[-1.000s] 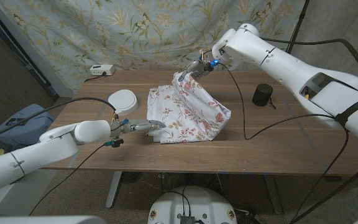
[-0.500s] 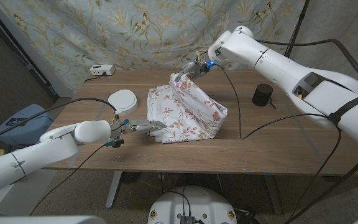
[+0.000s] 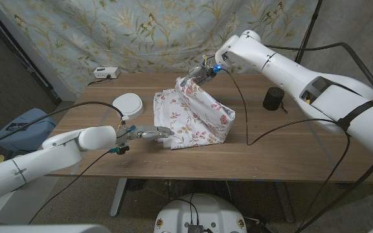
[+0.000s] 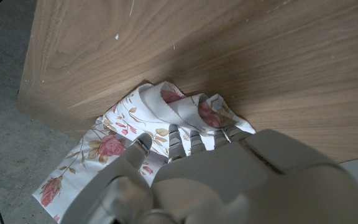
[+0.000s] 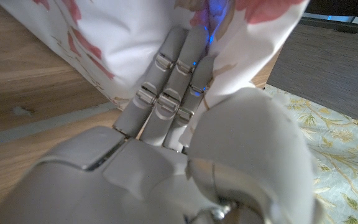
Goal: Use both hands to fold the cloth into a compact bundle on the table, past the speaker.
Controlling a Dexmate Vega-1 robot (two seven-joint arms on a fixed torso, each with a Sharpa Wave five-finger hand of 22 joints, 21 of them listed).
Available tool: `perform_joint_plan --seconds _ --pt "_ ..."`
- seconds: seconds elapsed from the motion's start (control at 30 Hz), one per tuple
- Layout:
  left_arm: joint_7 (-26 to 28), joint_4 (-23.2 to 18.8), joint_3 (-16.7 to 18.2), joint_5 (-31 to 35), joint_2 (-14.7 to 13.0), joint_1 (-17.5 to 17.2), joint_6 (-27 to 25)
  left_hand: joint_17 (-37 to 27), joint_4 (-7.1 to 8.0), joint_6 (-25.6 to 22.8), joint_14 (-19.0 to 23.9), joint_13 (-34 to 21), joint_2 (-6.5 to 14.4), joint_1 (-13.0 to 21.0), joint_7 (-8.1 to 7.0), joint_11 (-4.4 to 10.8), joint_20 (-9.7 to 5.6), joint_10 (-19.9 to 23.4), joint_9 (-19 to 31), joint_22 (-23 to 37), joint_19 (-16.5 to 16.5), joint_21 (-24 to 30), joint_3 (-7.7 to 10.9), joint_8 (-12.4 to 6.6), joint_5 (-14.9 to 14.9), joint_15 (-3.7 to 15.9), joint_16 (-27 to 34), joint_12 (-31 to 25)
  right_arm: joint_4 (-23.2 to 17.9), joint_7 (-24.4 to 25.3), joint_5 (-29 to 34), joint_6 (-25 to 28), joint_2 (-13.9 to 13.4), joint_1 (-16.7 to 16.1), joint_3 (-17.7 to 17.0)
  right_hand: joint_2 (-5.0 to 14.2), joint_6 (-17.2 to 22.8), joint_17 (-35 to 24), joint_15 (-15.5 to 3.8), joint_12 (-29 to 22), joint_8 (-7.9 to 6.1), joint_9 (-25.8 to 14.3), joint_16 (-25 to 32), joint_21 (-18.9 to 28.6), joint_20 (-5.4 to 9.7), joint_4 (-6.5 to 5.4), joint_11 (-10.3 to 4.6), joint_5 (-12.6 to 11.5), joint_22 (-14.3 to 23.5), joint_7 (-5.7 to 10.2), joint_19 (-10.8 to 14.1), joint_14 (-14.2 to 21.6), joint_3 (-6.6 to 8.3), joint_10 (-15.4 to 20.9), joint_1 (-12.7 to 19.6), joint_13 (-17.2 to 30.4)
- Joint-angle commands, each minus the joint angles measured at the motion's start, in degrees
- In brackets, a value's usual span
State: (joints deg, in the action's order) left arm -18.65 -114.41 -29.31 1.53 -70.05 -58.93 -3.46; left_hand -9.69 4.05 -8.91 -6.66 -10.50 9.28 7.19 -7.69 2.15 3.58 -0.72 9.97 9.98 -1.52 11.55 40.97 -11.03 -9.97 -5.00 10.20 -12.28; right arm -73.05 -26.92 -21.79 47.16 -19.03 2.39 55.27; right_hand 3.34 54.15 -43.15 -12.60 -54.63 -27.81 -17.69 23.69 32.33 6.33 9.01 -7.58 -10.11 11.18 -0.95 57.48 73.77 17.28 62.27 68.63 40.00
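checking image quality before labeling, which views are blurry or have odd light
Head view: sharp and evenly lit. Right wrist view: the right hand looks soft so close to the lens, with a blue glow on the cloth. Left wrist view: the left hand is blurred, the cloth and table clear.

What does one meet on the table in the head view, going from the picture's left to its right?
White box → white round lid → left hand → floral cloth → black speaker.
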Motion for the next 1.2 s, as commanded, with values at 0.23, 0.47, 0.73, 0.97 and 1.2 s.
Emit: perform_joint_plan --seconds 0.23,0.47,0.73,0.97,1.2 --pt "-2.86 -0.86 -1.95 6.68 0.63 1.33 -1.14 -0.31 0.2 -0.25 -0.3 -0.32 0.35 0.38 0.05 0.19 0.52 -0.28 0.36 0.2 0.69 0.25 -0.6 0.14 0.09 0.28 0.22 0.11 5.79 -0.46 -0.16 -3.05 3.85 0.48 -0.31 0.13 2.15 -0.37 -0.82 0.06 -0.56 -0.08 -0.51 0.8 0.21 -0.14 -0.16 0.11 0.0 -2.39 -0.21 1.11 -0.39 0.2 0.55 0.3" --pt "-2.94 -0.66 -1.53 6.07 0.73 1.09 -0.67 -0.24 0.06 -0.45 -0.2 -0.31 0.44 0.58 -0.01 0.36 0.51 0.04 0.36 0.2 0.68 0.23 -0.57 0.13 0.04 0.36 0.21 0.02 9.75 -0.9 -0.22 -4.41 6.48 0.99 -0.45 0.2 2.09 -0.38 -0.84 0.14 -0.59 -0.1 -0.84 1.01 0.24 -0.14 -0.15 0.1 -0.02 -2.74 -0.25 1.19 -0.48 0.25 0.59 0.28" --pt "-2.89 -0.19 -1.23 5.46 0.87 0.9 -0.05 -0.18 -0.11 -0.57 -0.08 -0.31 0.54 0.82 -0.11 0.4 0.47 0.17 0.36 0.2 0.78 0.25 -0.52 0.16 -0.01 0.47 0.21 0.02 13.67 -1.34 0.07 -6.12 9.11 1.55 -0.52 0.18 2.16 -0.65 -0.82 0.24 -0.67 -0.1 -1.14 1.33 0.28 -0.08 0.02 0.09 -0.04 -2.57 -0.26 1.29 -0.61 0.22 0.7 0.32" --pt "-2.73 0.03 -1.06 5.27 0.88 0.77 0.13 -0.15 -0.25 -0.61 0.02 -0.3 0.58 1.02 -0.18 0.43 0.47 0.35 0.36 0.19 0.83 0.25 -0.54 0.21 -0.03 0.47 0.21 0.0 16.62 -1.41 0.32 -6.85 11.05 1.75 -0.65 0.24 2.0 -0.84 -0.85 0.35 -0.63 -0.06 -1.52 1.63 0.3 -0.08 -0.05 0.08 -0.06 -2.54 -0.38 1.4 -0.73 0.26 0.79 0.32" --pt "-2.66 0.31 -0.99 4.96 1.02 0.73 0.38 -0.15 -0.35 -0.59 0.22 -0.3 0.61 1.19 -0.19 0.44 0.55 0.39 0.36 0.19 0.92 0.26 -0.6 0.28 -0.03 0.49 0.26 0.03 20.62 -1.26 0.47 -8.06 13.55 1.83 -0.95 0.3 2.01 -0.9 -0.85 0.45 -0.7 -0.09 -1.86 1.88 0.33 -0.08 -0.09 0.07 -0.08 -2.63 -0.47 1.52 -0.84 0.28 0.86 0.31"
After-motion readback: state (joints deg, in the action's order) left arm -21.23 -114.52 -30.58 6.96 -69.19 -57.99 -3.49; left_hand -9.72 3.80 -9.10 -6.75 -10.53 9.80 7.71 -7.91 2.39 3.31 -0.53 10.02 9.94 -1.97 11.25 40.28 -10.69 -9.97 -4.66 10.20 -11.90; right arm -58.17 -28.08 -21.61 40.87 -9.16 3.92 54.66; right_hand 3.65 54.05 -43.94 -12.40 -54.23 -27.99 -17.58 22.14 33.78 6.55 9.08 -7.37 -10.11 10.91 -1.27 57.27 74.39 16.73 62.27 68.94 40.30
